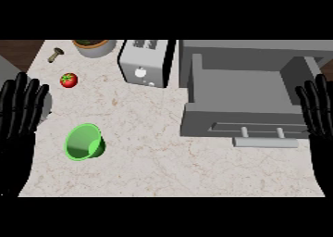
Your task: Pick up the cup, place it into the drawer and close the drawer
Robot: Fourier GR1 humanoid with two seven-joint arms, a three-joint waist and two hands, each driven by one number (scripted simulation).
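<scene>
The green cup stands upright on the surface, just right of the left hand, untouched. The open drawer sits beside the right hand. Both hands' fingers are straight, holding nothing.

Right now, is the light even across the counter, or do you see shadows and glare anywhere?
Head view: soft, even light on the pale marbled counter, no glare; the open grey drawer is shaded inside; a faint shadow lies beside the green plastic cup; the silver toaster shows only a mild sheen.
</scene>
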